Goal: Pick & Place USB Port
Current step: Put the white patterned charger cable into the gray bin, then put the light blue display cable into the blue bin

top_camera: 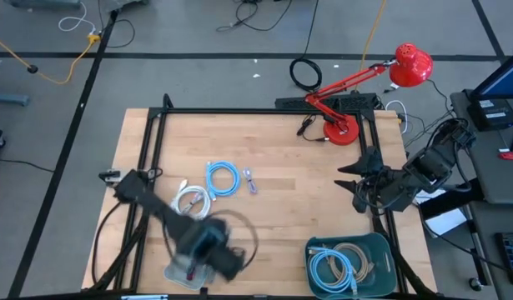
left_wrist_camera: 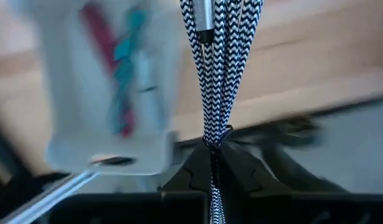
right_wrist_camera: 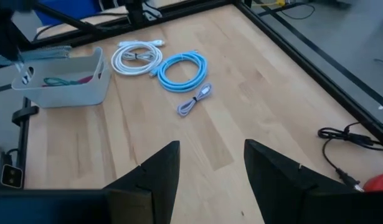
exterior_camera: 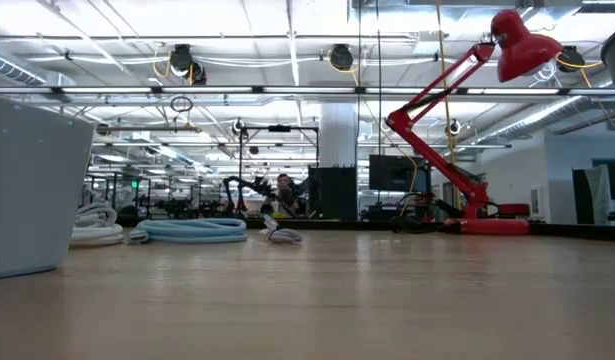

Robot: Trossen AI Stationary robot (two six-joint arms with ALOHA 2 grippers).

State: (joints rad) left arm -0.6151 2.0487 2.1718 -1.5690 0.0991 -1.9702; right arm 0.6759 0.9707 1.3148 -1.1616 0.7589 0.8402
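No writing is legible. Left gripper [left_wrist_camera: 211,163] clenched on a black-and-white braided cable [left_wrist_camera: 221,68] — apparently over the white bin [right_wrist_camera: 66,84]; right gripper [right_wrist_camera: 211,163] released, seen only elsewhere.

Pale smooth wooden table [right_wrist_camera: 253,93], black-and-white braided fabric cable [left_wrist_camera: 219,68] with metal plug, matt grey plastic bin [right_wrist_camera: 66,87], glossy red lamp [top_camera: 406,65].

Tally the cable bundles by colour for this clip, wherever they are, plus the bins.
Blue cable coils: 2, one on the table, one in the green bin
White cable coil: 1
Small grey cable: 1
Beige cable in the green bin: 1
Black-and-white braided cable in the left pincer: 1
Bins: 2, white bin, green bin
Total: 8
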